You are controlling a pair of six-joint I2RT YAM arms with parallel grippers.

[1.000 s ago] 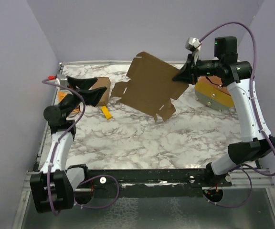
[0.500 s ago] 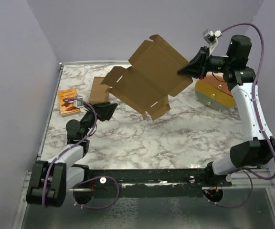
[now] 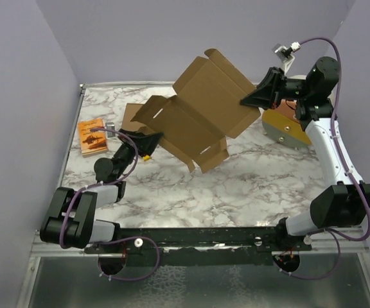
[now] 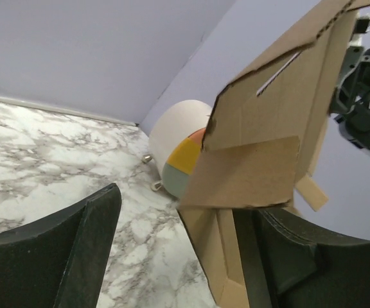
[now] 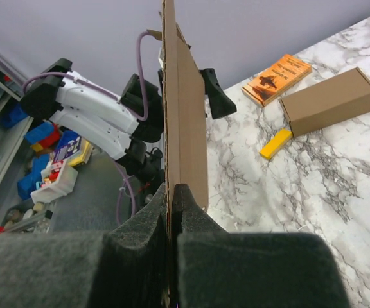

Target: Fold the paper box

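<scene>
While right pincer (image 3: 244,101) clamps paper box (image 3: 201,106) aloft, left pincer (image 3: 153,139) low & agape

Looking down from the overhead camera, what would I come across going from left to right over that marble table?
orange booklet → left gripper, open → paper box, a flat notched sheet held up in the air → right gripper, shut on the sheet's edge → round disc

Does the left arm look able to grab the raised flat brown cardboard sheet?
Probably yes: the left gripper is open, and the lower flap of the brown cardboard sheet hangs right at its fingers, nothing between.
</scene>
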